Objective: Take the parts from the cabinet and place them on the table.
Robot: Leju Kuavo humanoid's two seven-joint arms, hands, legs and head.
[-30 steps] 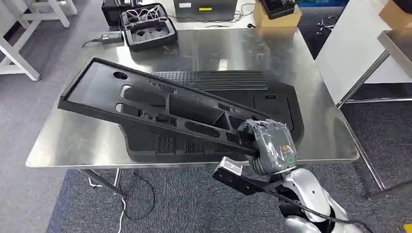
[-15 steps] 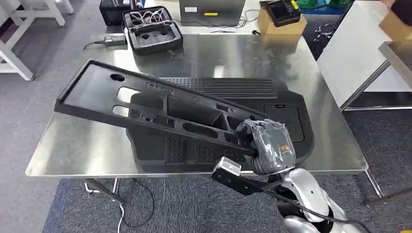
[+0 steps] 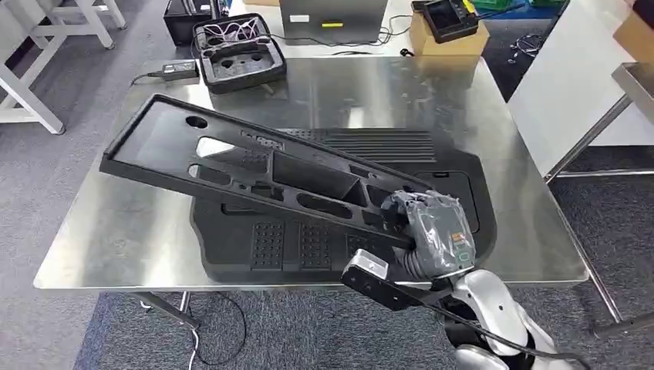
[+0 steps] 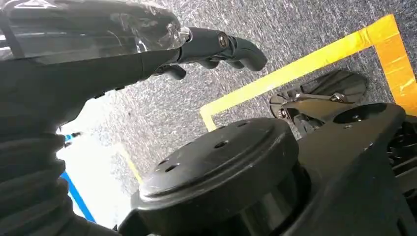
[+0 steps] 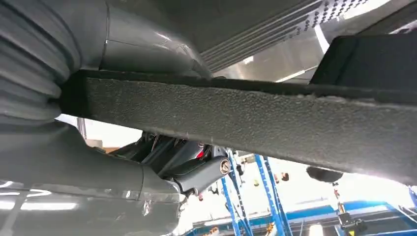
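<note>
1. Broadly, the steel table [image 3: 116,231] takes up the middle of the head view, its near edge running across at 6 o'clock.
2. Next in size, a wide black moulded panel [image 3: 308,239] lies flat on the table, ribbed along its 12 o'clock edge, and reaches close to the near edge.
3. Over it slants the long black frame part [image 3: 231,158], the piece now being placed: its far end sits toward 10 o'clock above the tabletop, its near end at 4 o'clock in the robot's grasp. Whether the far end touches the steel I cannot tell.
4. Smaller, the right hand [image 3: 428,223] is wrapped around the frame part's near end; in the right wrist view [image 5: 98,182] thumb and fingers sit on opposite faces of the foam-like edge, so the hold looks firm.
5. The left hand [image 4: 147,54] hangs by the robot's side over grey carpet and yellow floor tape [image 4: 305,64], fingers loosely curled, holding nothing.
6. Smallest, an open black case [image 3: 239,50] and a cardboard box [image 3: 447,38] stand near 12 o'clock.
7. Risk, as I judge it: the part is long and held at one end only, so letting go while it is tilted could make it slide off the panel, swing, or overhang the near edge and tip to the floor.
</note>
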